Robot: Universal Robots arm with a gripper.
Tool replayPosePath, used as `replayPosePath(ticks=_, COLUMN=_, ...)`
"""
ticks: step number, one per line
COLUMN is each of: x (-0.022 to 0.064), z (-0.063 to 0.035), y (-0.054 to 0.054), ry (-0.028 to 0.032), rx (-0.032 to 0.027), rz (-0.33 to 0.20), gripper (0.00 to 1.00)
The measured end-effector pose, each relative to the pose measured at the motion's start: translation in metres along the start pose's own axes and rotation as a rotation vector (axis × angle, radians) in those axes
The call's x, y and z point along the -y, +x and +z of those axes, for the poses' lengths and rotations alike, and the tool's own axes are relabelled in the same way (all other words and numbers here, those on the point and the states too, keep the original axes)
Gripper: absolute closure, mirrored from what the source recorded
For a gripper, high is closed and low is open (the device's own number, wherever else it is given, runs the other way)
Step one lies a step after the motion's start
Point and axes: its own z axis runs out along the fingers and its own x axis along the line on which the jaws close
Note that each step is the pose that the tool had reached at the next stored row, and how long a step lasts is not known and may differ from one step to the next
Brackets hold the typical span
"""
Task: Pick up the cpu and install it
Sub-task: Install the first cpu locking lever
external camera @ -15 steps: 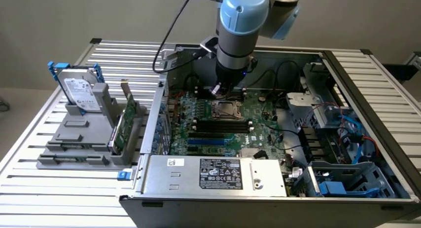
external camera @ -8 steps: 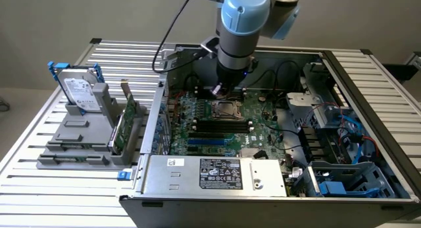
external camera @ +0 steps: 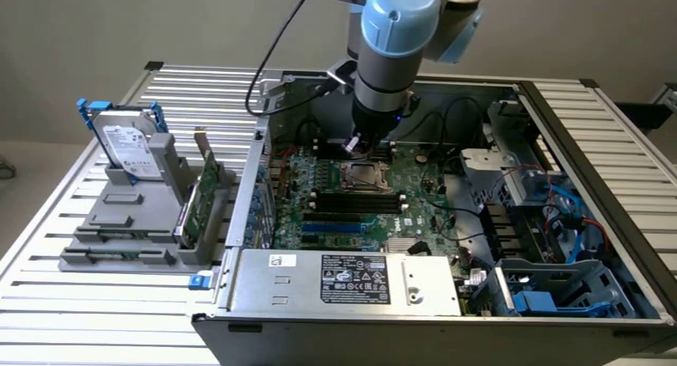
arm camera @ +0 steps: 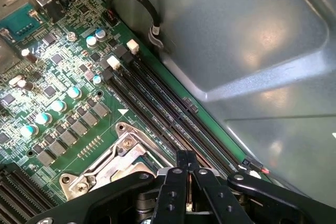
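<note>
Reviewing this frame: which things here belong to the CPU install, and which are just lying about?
Job: gripper, shut, low over the motherboard; metal-framed socket close by.
Lying about: hard drive in its grey holder; power supply.

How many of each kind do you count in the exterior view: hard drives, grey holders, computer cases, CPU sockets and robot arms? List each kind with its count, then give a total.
hard drive: 1
grey holder: 1
computer case: 1
CPU socket: 1
robot arm: 1
Total: 5
</note>
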Motion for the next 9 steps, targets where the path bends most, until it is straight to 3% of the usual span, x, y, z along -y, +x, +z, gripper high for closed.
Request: replayPosePath(ticks=9, x=0.0004, z=0.0003, y=-0.0017, ry=-0.0001, rx=0.0001, rz=0.000, gripper=0.89)
